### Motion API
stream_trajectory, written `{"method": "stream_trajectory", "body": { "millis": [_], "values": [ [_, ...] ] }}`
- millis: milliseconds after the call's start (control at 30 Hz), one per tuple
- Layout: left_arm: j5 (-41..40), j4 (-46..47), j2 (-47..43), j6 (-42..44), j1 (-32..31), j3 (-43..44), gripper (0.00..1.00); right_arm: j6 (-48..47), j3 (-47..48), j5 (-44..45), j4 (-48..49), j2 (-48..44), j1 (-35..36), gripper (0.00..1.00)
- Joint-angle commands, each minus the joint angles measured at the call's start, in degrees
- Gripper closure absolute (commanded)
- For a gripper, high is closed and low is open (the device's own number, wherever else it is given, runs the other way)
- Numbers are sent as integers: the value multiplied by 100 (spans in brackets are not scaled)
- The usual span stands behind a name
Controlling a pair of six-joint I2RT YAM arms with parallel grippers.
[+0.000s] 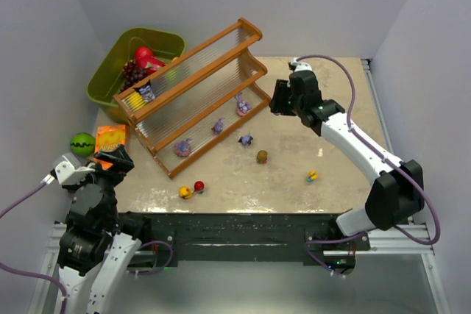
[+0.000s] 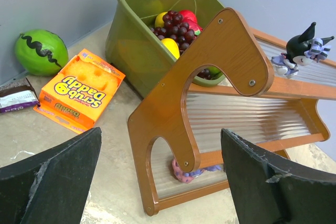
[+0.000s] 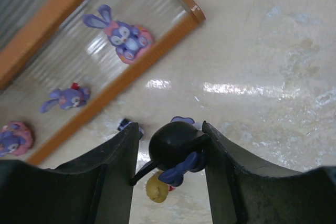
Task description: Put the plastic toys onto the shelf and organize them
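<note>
Dark figurine [image 3: 176,148]: clamped between the half-closed fingers of the right gripper [image 1: 282,98], above the table [image 1: 338,145] beside the shelf [image 1: 191,62] | three purple bunnies [image 3: 126,35]: on the lowest tier | left gripper [image 2: 161,145]: fully spread, empty, facing the shelf's end.

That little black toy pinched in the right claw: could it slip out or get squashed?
The dark figurine looks hard and glossy, so it is probably stiff rather than squashy. Its rounded head is what the right gripper pinches, so it might swivel or slip. Being small, it is likely light.
</note>
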Motion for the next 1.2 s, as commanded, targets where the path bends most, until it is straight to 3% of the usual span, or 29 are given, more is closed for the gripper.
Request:
{"method": "stream_trajectory", "body": {
  "millis": [0, 300, 600, 833, 933, 1167],
  "values": [
    [-26, 159, -29, 45, 14, 9, 0, -1, 895, -142, -626, 76, 356, 100],
    [-44, 142, -73, 36, 23, 9, 0, -45, 3074, 165, -1487, 954, 1253, 100],
    [-53, 150, -73, 36, 23, 9, 0, 130, 4788, 245, -1900, 1762, 1781, 100],
    [-53, 142, -73, 36, 23, 9, 0, 315, 6737, 394, -2331, 2702, 2071, 100],
    [-53, 142, -64, 27, 23, 9, 0, 394, 7205, 429, -2402, 3019, 2132, 100],
    [-35, 151, -64, 53, 23, 0, 0, 509, 7084, 579, -1901, 3100, 2203, 100]
  ]
}}
